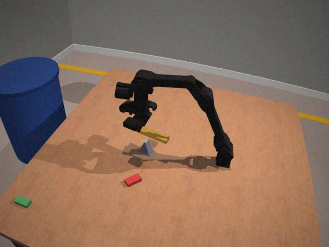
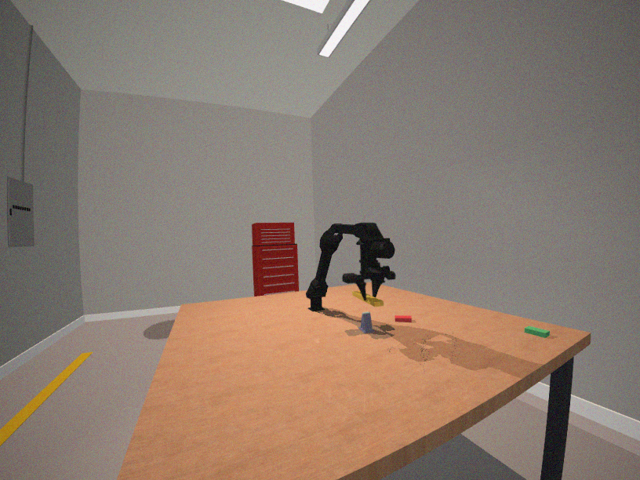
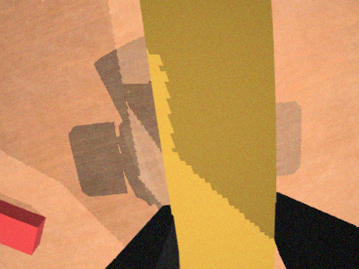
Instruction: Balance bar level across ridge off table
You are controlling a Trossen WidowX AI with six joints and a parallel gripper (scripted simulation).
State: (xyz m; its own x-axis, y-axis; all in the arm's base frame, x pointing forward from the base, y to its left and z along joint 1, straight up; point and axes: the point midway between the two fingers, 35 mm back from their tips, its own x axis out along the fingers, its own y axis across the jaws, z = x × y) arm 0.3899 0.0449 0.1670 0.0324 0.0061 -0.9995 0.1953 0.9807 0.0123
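Observation:
My gripper (image 1: pixel 141 128) (image 2: pixel 369 298) (image 3: pixel 221 210) points down and is shut on the yellow bar (image 1: pixel 156 135) (image 2: pixel 378 302) (image 3: pixel 216 88). The bar is in the air, higher than the ridge; in the wrist view it runs up the middle between the two black fingers. The blue-grey ridge (image 1: pixel 146 148) (image 2: pixel 366 324) stands upright on the table, its narrow pale top uppermost. In the top view it shows just below the bar, with a gap between them. In the wrist view the ridge is not visible; the bar covers the middle there.
A red block (image 1: pixel 132 179) (image 2: pixel 403 318) (image 3: pixel 18 233) lies on the wooden table (image 1: pixel 212 207) (image 2: pixel 232 392) near the ridge. A green block (image 1: pixel 22 201) (image 2: pixel 536 331) lies farther off, near a table edge. A blue barrel (image 1: pixel 29 77) stands beside the table.

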